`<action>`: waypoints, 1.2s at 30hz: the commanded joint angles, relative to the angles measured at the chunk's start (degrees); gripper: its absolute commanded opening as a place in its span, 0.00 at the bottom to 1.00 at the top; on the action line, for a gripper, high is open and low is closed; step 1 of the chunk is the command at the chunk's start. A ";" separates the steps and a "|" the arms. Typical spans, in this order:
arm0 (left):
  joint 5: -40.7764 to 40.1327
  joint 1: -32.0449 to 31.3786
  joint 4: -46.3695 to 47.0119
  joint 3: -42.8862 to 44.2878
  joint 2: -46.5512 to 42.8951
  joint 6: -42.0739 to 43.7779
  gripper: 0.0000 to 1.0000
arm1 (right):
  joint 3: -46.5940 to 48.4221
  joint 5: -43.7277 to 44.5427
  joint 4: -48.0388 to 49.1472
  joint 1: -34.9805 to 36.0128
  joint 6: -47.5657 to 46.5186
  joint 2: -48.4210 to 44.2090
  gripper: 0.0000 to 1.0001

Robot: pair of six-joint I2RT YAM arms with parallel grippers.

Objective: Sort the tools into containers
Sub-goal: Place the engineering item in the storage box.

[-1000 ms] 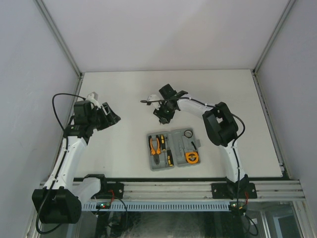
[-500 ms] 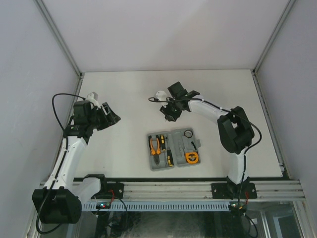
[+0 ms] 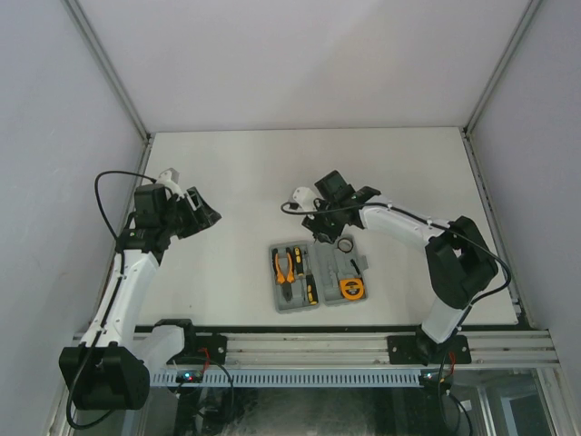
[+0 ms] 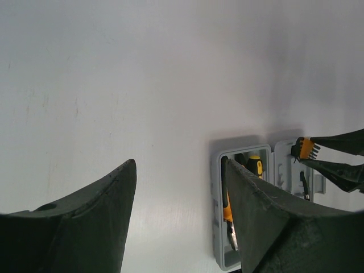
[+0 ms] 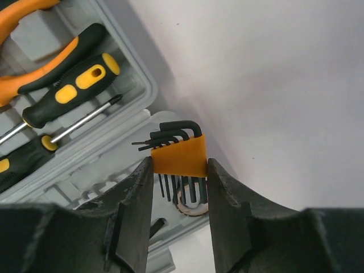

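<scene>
I note my right gripper [image 5: 179,164] pinching the hex key set [image 5: 181,152], now brought from beyond the tool case [image 5: 142,79] to over its right half; placement pending; left gripper [image 4: 177,170] spread, well left of the case.

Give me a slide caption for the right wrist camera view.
Right pincer holds the hex key set over the open tool case, screwdrivers already in place.
</scene>
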 commanded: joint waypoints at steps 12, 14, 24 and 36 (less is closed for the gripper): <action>1.62 0.71 1.95 -1.21 -1.31 -0.54 0.68 | -1.53 5.16 -2.72 3.87 0.53 0.00 0.35; 1.64 0.69 1.99 -1.22 -1.20 -0.55 0.68 | -1.54 4.89 -2.86 3.88 0.45 0.15 0.35; 1.70 0.86 1.94 -1.16 -1.21 -0.54 0.68 | -1.53 5.51 -3.72 4.39 -0.37 2.98 0.36; 1.83 0.89 2.03 -1.20 -0.89 -0.49 0.68 | -1.53 6.04 -2.26 5.18 -1.29 4.50 0.54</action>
